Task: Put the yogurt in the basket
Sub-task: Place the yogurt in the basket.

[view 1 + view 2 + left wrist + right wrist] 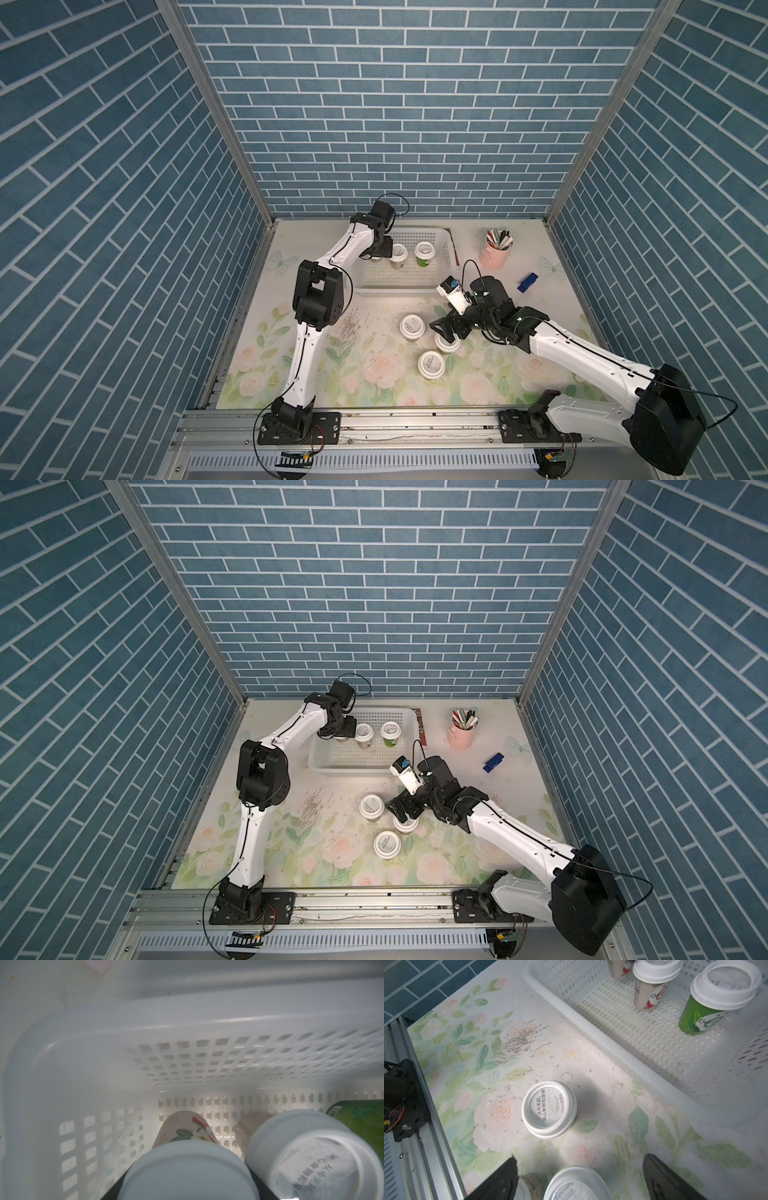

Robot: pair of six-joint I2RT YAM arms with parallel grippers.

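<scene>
The white perforated basket (399,282) (332,766) stands at the back of the table. Inside it my left gripper (376,254) (187,1188) is shut on a yogurt (187,1169) with a floral tan body, in the far left corner. Beside it in the basket stand a tan yogurt (398,251) (648,991) and a green yogurt (424,249) (720,982). Three more yogurts stand on the flowered mat (412,326) (448,344) (431,363). My right gripper (442,334) (579,1167) hangs open over the rightmost one (577,1184), whose lid lies between the spread fingers (508,1169).
A pink cup of pens (496,251) stands right of the basket, with a blue clip (528,282) nearer the right wall. A brown strip (454,245) lies along the basket's right side. A worn patch (349,328) marks the mat left of the loose cups.
</scene>
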